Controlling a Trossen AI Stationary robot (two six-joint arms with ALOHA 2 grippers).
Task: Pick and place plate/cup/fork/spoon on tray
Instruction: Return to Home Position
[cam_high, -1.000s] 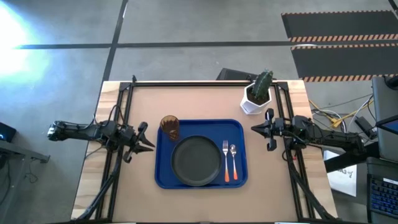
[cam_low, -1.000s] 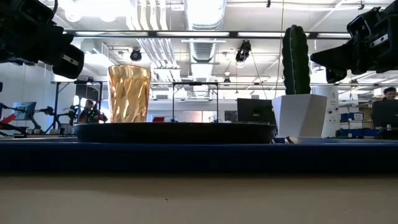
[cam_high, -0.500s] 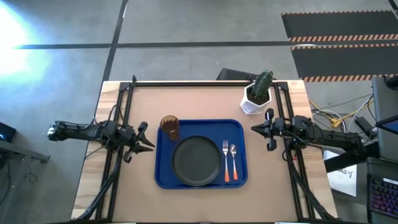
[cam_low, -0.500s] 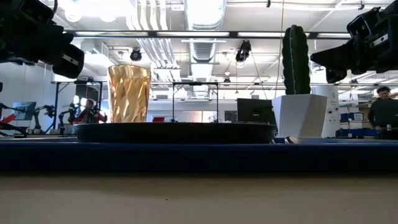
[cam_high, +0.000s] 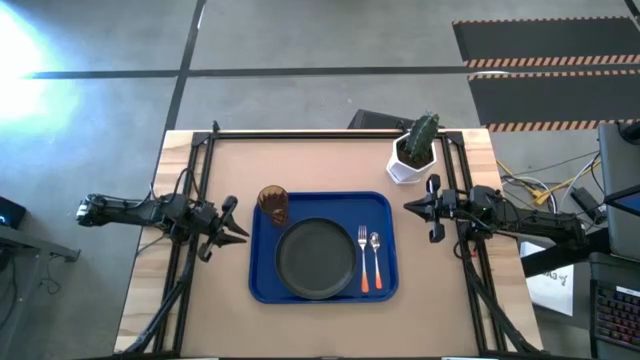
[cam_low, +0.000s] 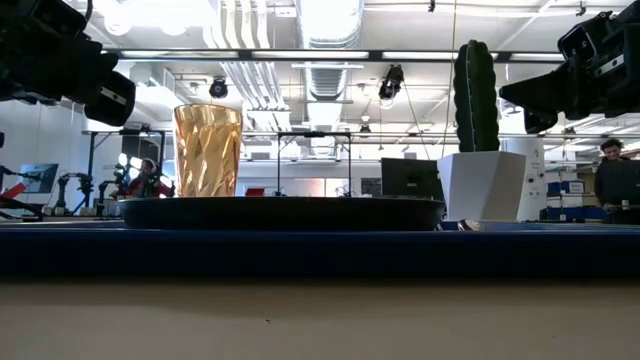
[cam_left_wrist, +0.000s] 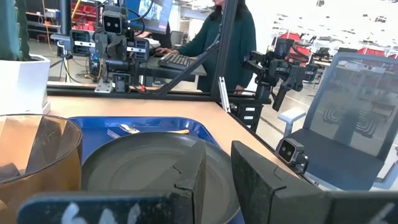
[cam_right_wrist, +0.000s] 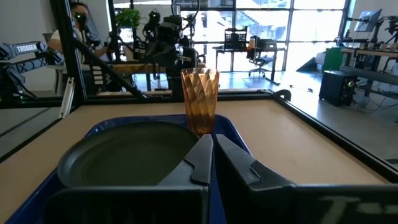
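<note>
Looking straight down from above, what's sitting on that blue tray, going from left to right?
cup → plate → fork → spoon

Left tool (cam_high: 236, 222) parted, right tool (cam_high: 410, 207) seemingly closed, both hovering.

Plate (cam_high: 316, 258), cup (cam_high: 273, 204), fork (cam_high: 362, 258) and spoon (cam_high: 375, 258) on tray (cam_high: 262, 285) (cactus pot (cam_high: 408, 163) behind)

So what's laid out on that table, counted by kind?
plate: 1
cup: 1
fork: 1
spoon: 1
tray: 1
potted cactus: 1
Total: 6
</note>
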